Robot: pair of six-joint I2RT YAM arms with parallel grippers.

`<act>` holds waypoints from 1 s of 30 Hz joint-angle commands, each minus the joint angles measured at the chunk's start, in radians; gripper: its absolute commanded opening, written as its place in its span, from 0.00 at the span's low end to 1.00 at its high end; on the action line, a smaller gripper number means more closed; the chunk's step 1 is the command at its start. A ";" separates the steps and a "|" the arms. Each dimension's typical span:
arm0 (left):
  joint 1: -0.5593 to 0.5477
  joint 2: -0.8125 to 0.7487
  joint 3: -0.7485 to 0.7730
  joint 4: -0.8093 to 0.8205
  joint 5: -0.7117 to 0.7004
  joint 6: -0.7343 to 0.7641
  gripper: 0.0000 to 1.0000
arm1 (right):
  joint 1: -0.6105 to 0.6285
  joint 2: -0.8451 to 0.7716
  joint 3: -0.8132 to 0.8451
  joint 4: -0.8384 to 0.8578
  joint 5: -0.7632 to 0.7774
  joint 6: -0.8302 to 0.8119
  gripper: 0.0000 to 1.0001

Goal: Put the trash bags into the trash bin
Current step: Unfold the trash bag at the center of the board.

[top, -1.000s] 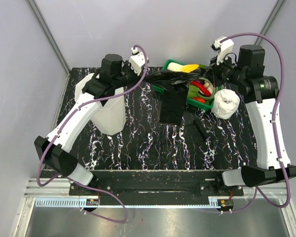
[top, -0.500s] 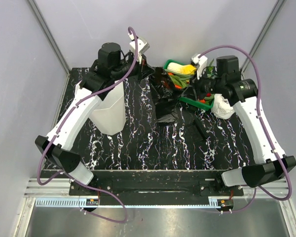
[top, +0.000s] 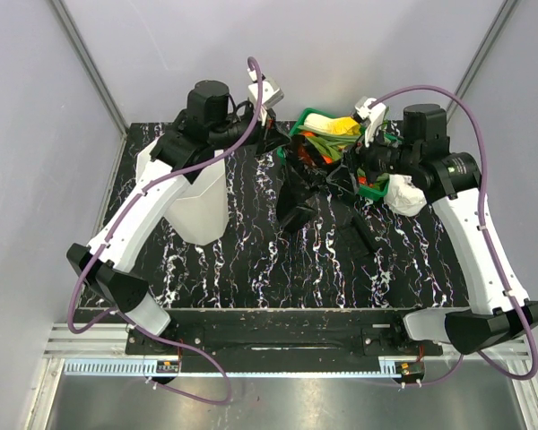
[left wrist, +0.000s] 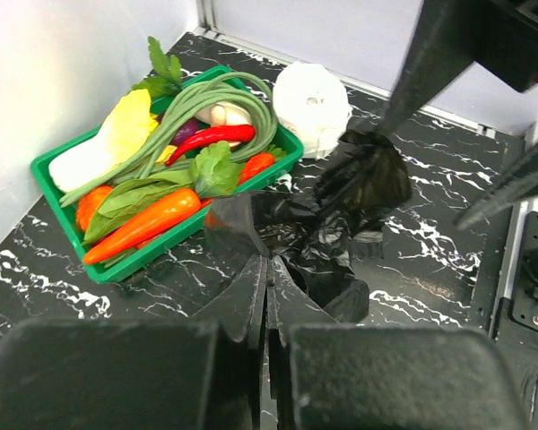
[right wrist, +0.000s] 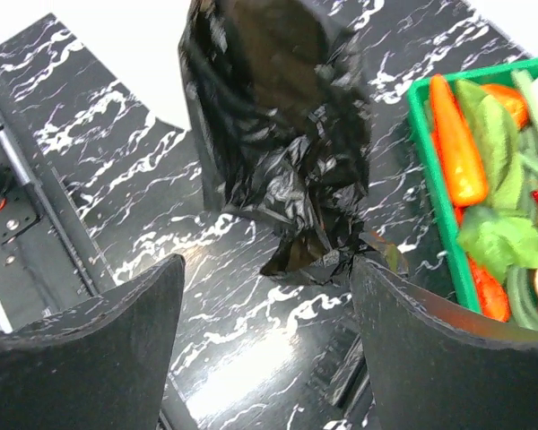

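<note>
Right wrist: bag [right wrist: 278,152] beyond parted fingers [right wrist: 99,349]

Overhead, wrist views sharing trash bags [top: 307,186]

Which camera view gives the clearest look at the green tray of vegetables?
The left wrist view: almost the whole green tray and its vegetables show clearly. The top external view shows the tray small and partly hidden by the right arm. The right wrist view catches only one corner.
</note>
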 commanded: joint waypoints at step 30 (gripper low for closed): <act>-0.048 0.011 0.052 0.017 0.095 -0.049 0.00 | 0.096 0.075 -0.073 0.263 0.139 0.031 0.77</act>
